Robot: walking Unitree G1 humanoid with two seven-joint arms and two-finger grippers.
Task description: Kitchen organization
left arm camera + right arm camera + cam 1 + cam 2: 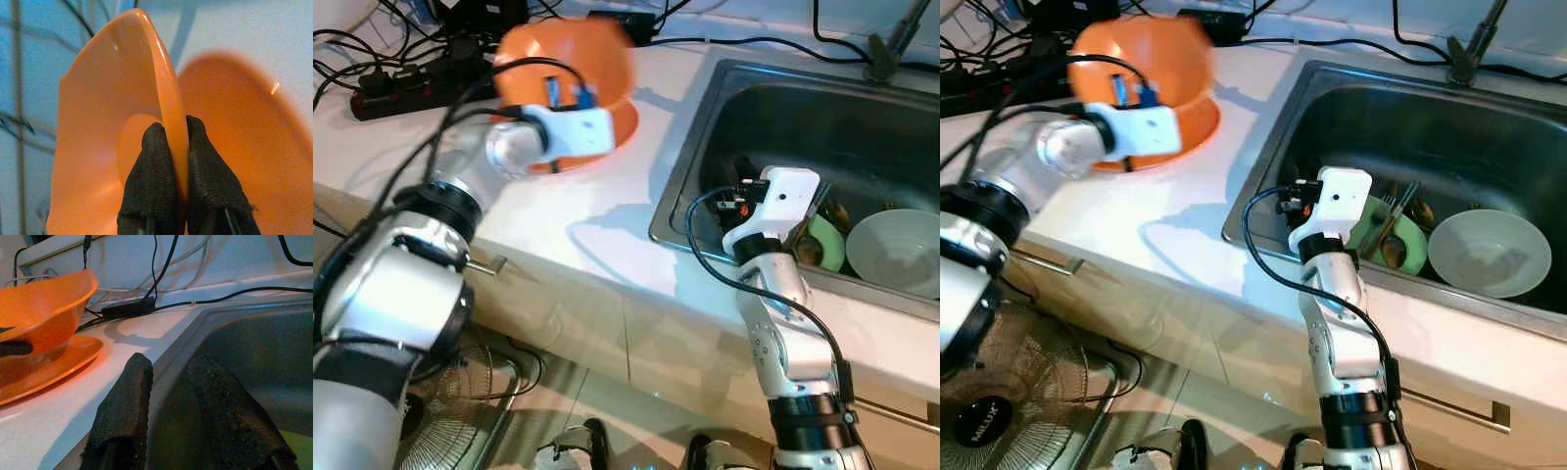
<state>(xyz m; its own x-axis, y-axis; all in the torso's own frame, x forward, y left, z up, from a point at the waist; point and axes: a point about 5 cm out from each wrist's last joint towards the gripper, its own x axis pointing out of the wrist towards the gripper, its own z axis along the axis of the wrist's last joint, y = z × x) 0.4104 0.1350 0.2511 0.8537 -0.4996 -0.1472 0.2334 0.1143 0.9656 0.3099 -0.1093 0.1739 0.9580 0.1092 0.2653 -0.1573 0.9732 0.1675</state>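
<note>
My left gripper (173,147) is shut on the rim of an orange bowl (563,59). The bowl hangs tilted just above an orange plate (619,125) on the white counter, left of the sink. In the left wrist view the bowl's rim (168,88) is pinched between both black fingers, with the plate (244,122) behind it. My right gripper (171,364) is open with nothing in it, low at the near left corner of the steel sink (705,147). It points toward the counter and the orange bowl (44,308).
In the sink lie a green plate (827,245) with cutlery (1396,220) and a pale green bowl (901,250). A faucet base (891,44) stands behind the sink. A black power strip (411,83) and cables lie at the counter's back left. A fan (989,411) stands on the floor.
</note>
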